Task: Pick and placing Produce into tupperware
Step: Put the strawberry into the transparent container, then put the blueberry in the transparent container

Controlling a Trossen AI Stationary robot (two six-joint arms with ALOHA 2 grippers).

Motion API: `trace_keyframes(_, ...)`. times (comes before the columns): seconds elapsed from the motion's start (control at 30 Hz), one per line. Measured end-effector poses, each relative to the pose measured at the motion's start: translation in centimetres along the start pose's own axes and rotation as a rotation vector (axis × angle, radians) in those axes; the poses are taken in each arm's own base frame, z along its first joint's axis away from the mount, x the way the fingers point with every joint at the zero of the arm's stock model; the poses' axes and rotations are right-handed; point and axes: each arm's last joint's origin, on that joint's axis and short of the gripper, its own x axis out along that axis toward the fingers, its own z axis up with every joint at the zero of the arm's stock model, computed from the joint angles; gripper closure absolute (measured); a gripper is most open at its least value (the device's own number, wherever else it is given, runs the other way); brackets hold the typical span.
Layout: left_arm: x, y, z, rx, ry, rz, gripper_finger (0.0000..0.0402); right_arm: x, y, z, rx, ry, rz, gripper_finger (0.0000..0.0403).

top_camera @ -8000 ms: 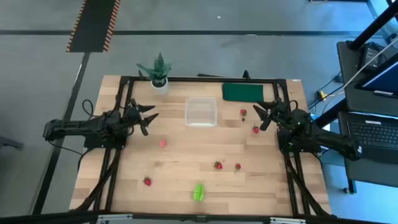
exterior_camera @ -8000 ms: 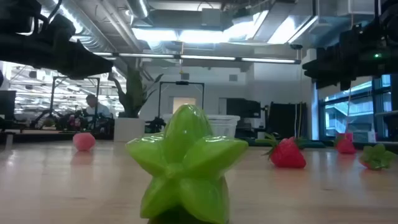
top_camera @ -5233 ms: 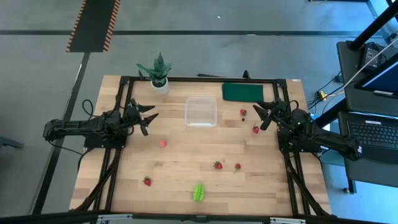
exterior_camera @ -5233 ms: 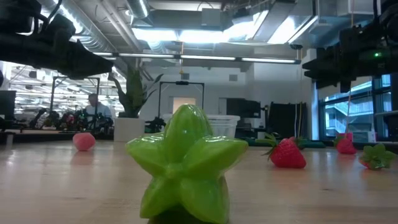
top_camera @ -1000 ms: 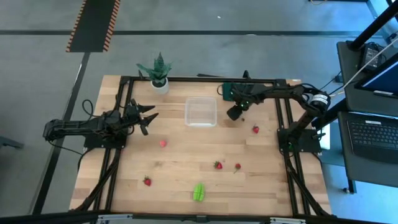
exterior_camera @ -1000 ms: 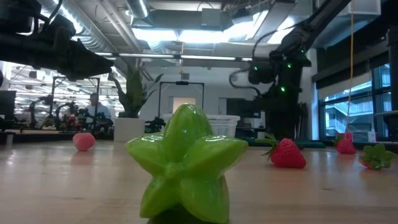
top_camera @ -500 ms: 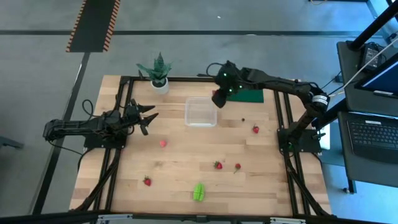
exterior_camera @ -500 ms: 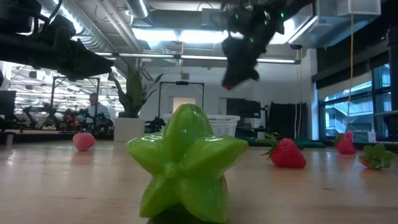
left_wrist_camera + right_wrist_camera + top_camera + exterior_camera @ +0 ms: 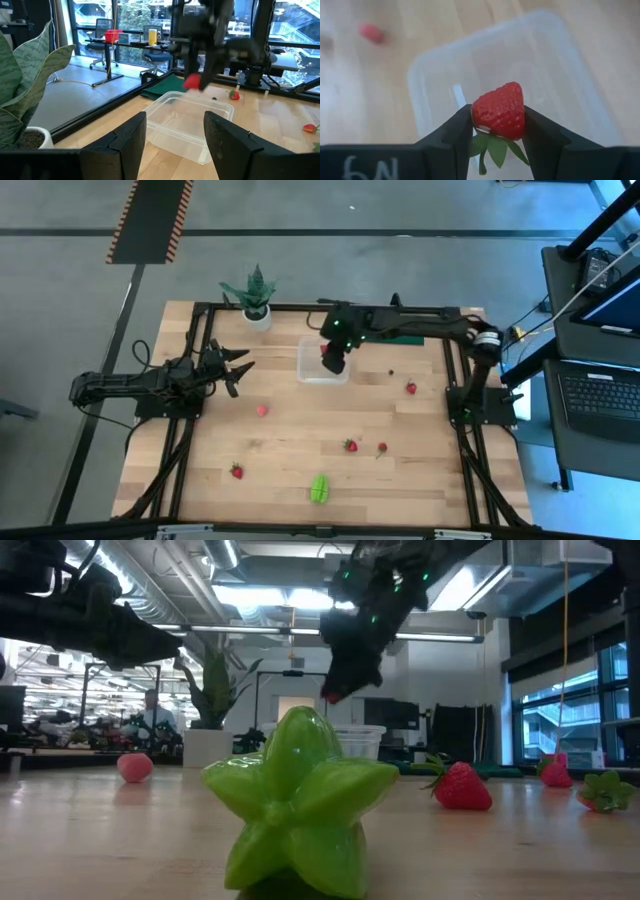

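six berries (image 9: pixel 411 388), one star fruit (image 9: pixel 319 487), one tupperware (image 9: pixel 312 370)

Worktop (image 9: pixel 300 450) was pale wood with fine plank grain, framed by black rails. Tupperware (image 9: pixel 318 370) was clear, see-through. Strawberry (image 9: pixel 499 110) in the black right gripper (image 9: pixel 495 131) was red with a seeded dotted skin and green leaves. Loose berries (image 9: pixel 351 445) were red; one (image 9: pixel 262 410) was pink. Star fruit (image 9: pixel 300 805) was glossy lime green. Pad (image 9: pixel 405 330) was dark green. Plant (image 9: pixel 253 288) was green in a white pot (image 9: pixel 257 313). Left gripper (image 9: pixel 238 367) was black. Floor mat (image 9: pixel 150 220) was dark with orange-and-black striped edges.
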Motion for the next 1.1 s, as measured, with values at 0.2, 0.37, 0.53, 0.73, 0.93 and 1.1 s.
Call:
trace_keyframes(0.2, 0.0, 0.0, 0.0, 0.0, 0.0, 0.0, 0.0209, 3.7, -0.4, -1.3, 0.011, 0.101, -0.005, 0.0242)
trace_keyframes(0.37, 0.0, 0.0, 0.0, 0.001, 0.001, 0.0, 0.0209, 5.5, -0.8, -2.0, 0.002, 0.146, -0.009, 0.0251)
trace_keyframes(0.53, 0.0, 0.0, 0.0, 0.001, 0.0, 0.0, 0.0209, 6.7, -1.1, -2.7, 0.003, 0.184, -0.015, 0.025)
trace_keyframes(0.73, 0.0, 0.0, 0.0, 0.001, 0.0, 0.0, 0.0209, 6.9, -1.1, -2.7, 0.004, 0.181, -0.013, 0.0223)
trace_keyframes(0.93, 0.0, 0.0, 0.0, 0.001, 0.0, -0.001, 0.0209, 6.4, -1.0, -2.4, 0.008, 0.163, -0.012, 0.0216)
trace_keyframes(1.1, 0.0, 0.0, 0.0, 0.0, 0.0, 0.0, 0.0209, 5.4, -0.7, -1.1, 0.017, 0.179, -0.014, 0.0215)
